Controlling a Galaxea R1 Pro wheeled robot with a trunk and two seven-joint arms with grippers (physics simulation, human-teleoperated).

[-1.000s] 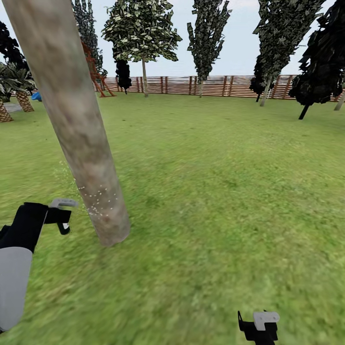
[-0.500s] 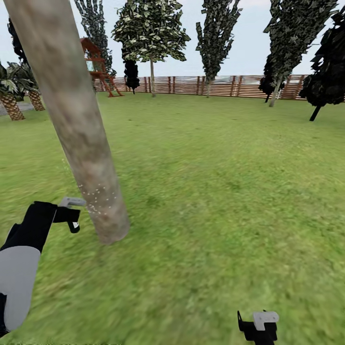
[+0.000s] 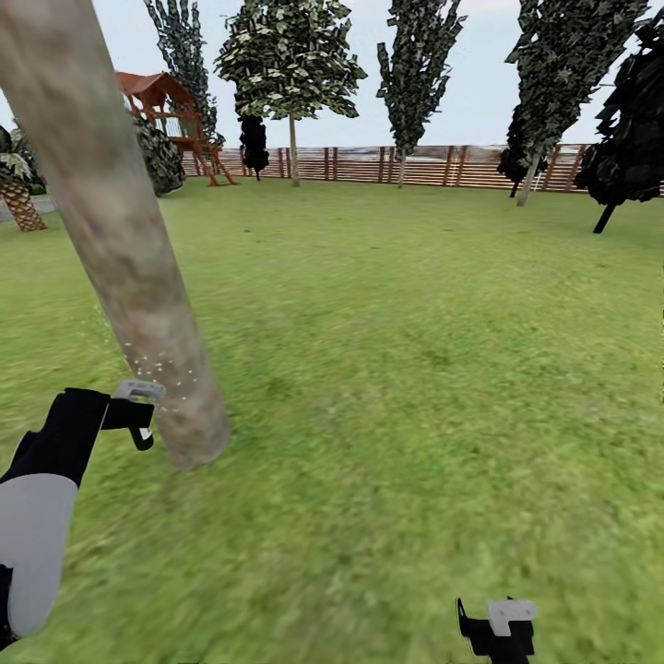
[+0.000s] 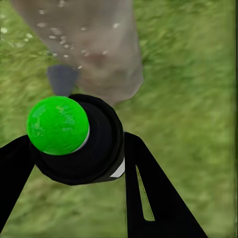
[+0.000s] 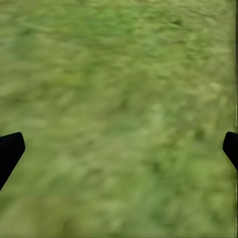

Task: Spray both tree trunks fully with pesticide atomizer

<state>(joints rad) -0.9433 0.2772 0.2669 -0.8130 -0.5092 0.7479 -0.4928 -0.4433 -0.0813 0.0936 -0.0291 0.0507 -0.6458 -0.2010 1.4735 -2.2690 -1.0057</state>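
My left gripper (image 3: 138,417) hangs low beside the foot of a thick mottled tan-grey tree trunk (image 3: 120,258) that rises out of the lawn, almost touching it. In the left wrist view this gripper (image 4: 79,166) is shut on the pesticide atomizer (image 4: 94,148), a dark cylinder whose cap carries a bright green dot (image 4: 57,124). Pale spray specks (image 3: 157,364) dot the lower trunk just ahead of the nozzle. A second tree (image 3: 292,60) with a thin bare trunk and green crown stands far back by the fence. My right gripper (image 3: 498,629) is open over bare grass (image 5: 119,148).
Green lawn (image 3: 415,369) stretches to a brown slat fence (image 3: 433,166). Dark cone-shaped trees (image 3: 415,55) line the back and right. A red-roofed wooden play tower (image 3: 171,111) and a palm-like plant (image 3: 18,194) stand at the back left.
The whole view has shifted: the near trunk now sits further left and the play tower has come out from behind it. My left gripper stays by the trunk's foot with the atomizer.
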